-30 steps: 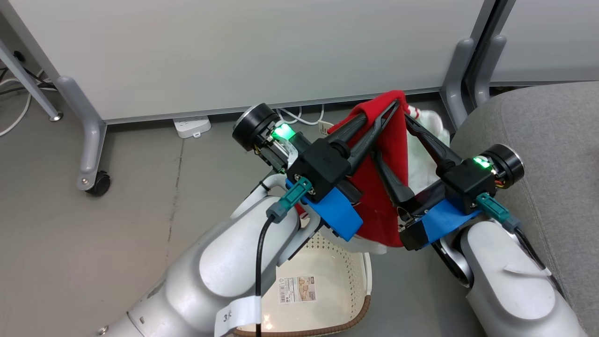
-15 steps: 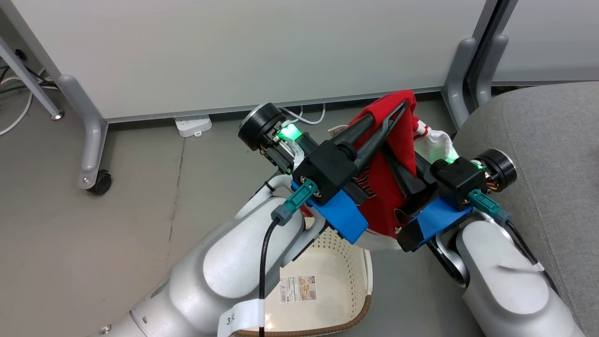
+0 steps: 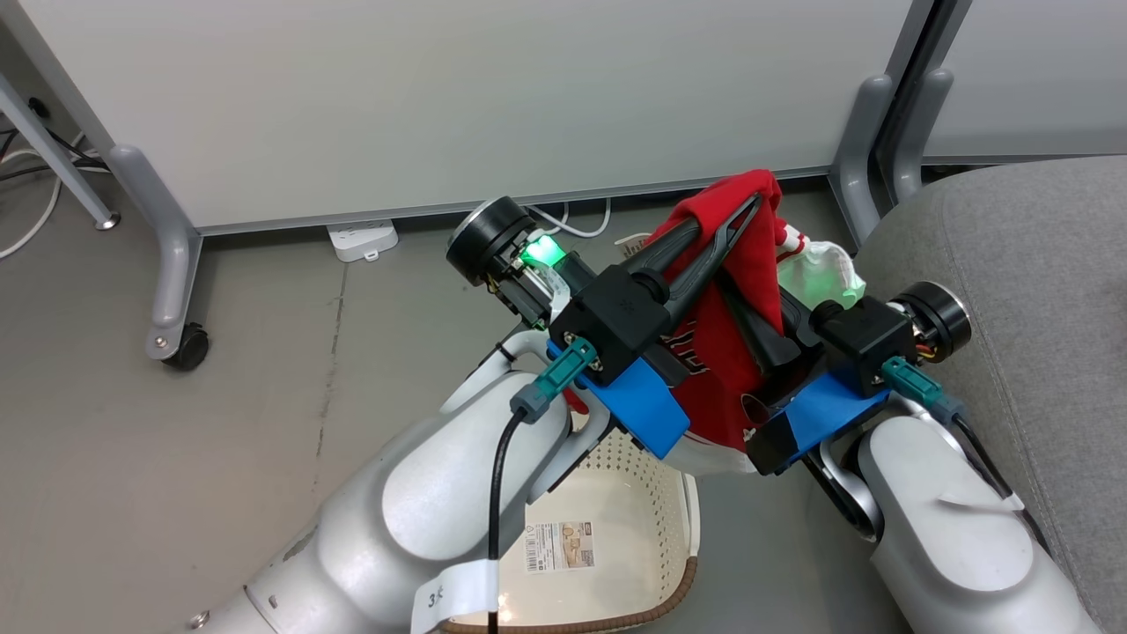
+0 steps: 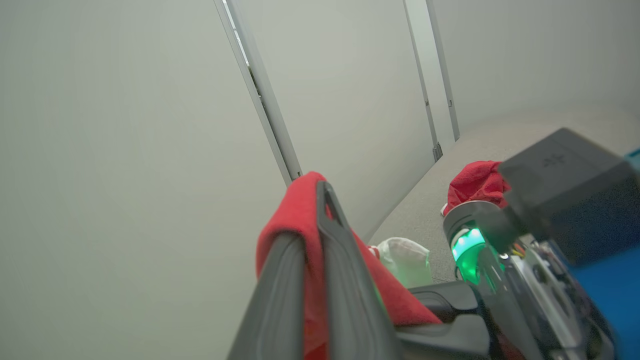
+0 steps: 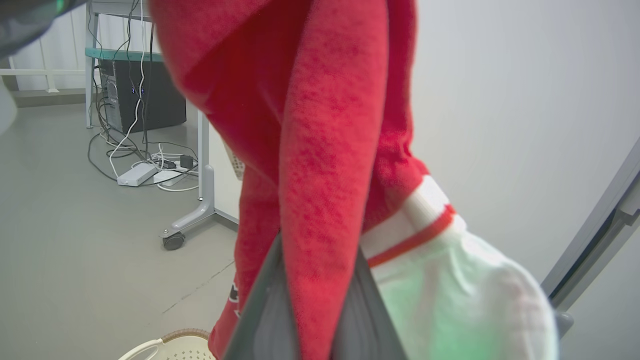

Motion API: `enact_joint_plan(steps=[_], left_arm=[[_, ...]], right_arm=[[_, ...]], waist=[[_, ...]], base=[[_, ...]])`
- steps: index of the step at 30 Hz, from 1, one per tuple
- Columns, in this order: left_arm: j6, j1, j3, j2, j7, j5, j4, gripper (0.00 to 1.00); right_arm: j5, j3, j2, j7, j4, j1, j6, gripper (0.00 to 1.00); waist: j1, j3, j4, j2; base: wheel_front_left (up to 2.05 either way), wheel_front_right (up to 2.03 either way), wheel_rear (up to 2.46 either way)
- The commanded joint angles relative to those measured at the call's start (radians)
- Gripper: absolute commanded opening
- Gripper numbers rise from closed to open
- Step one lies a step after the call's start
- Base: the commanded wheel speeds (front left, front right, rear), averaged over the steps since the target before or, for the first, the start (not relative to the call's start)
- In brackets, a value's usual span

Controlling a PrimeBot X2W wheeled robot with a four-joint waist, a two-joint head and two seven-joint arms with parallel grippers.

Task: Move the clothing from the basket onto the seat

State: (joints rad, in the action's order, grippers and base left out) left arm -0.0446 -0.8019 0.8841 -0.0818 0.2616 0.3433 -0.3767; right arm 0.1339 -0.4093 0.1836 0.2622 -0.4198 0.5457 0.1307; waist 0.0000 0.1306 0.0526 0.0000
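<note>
- Head view: the left gripper is clamped narrow on the top fold of the red garment, holding it up above the floor, between the basket and the seat.
- The right gripper reaches in from the right, lower down. Its fingers are closed together in the hanging cloth, though the tips are partly buried in red.
- A white part of the garment bulges out towards the seat, just beside its rounded corner.
- The basket stands on the floor below the left forearm; a label sticker shows on its bottom.
- Left wrist view: the left gripper has its two fingers pressed close, with red garment squeezed between them and folded over the tips.
- Beyond them the grey seat runs back to the panels, and a second red garment lies bunched on it — behind the right wrist with its green light.
- Right wrist view: the right gripper pinches a vertical fold of the red garment between narrow fingers.
- White trim with a red stripe sits just right of the grip.
- The basket rim shows at the bottom edge — below the cloth.
</note>
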Motion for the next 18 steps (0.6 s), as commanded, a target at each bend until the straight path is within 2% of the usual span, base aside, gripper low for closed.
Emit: enact_joint_plan(steps=[1, 6, 7, 8, 18], left_arm=[[-0.001, 0.003, 0.001, -0.001, 0.005, 0.003, -0.005, 0.00], [-0.001, 0.003, 0.003, -0.002, 0.005, 0.003, -0.011, 0.00], [0.002, 0.004, 0.002, -0.002, 0.005, 0.003, -0.012, 0.33], [0.005, 0.004, 0.001, -0.002, 0.005, 0.003, -0.015, 1.00], [0.008, 0.006, 0.009, -0.003, 0.000, 0.015, -0.046, 1.00]], right_arm=[[0.006, -0.001, 0.004, 0.004, 0.003, 0.001, 0.000, 0.00], [0.007, 0.002, 0.005, 0.004, 0.008, -0.001, 0.000, 0.00], [0.007, 0.002, 0.005, 0.004, 0.008, -0.001, 0.000, 0.00], [0.007, 0.003, 0.004, 0.004, 0.010, -0.002, 0.000, 0.00], [0.008, 0.015, 0.001, 0.004, 0.018, -0.002, 0.000, 0.00]], waist=[[0.0000, 0.001, 0.000, 0.0000], [0.0000, 0.002, -0.001, 0.0000], [0.0000, 0.002, -0.001, 0.0000], [0.0000, 0.002, -0.002, 0.0000], [0.0000, 0.013, -0.005, 0.0000]], base=[[0.00, 0.00, 0.00], [0.00, 0.00, 0.00], [0.00, 0.00, 0.00], [0.00, 0.00, 0.00], [0.00, 0.00, 0.00]])
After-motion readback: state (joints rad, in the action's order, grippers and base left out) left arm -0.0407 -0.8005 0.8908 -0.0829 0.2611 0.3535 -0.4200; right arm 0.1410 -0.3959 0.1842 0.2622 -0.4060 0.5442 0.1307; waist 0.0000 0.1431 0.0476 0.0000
